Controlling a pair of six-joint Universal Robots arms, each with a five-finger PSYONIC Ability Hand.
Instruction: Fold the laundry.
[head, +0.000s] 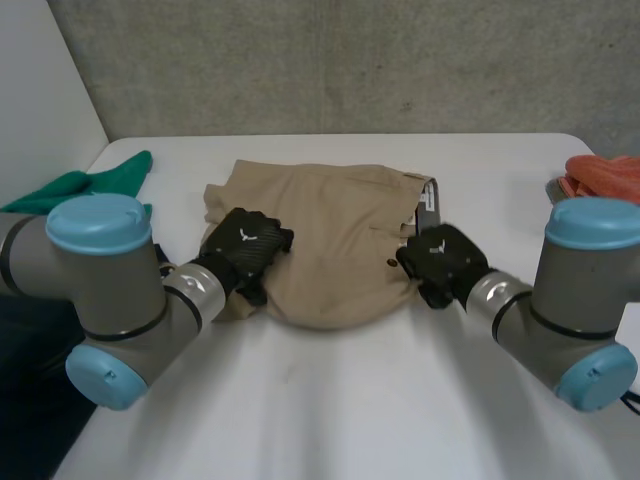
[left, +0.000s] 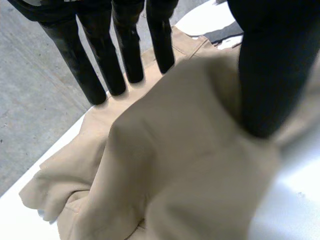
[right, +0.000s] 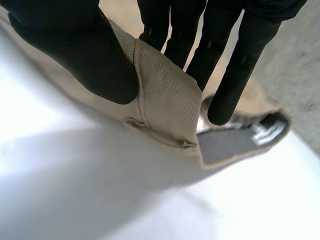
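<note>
Firmly, left hand (head: 248, 240) pinching tan garment (head: 330, 225) (side edge) — right hand (head: 445, 258), waistband (right: 165, 100).

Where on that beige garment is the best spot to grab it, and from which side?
Probably the thick waistband of the beige garment, coming in from the robot's right. It is a firm doubled edge with a belt loop, lifted off the table, so thumb and fingers fit either side. The right robot hand pinches it there; the left robot hand pinches the opposite edge.
</note>
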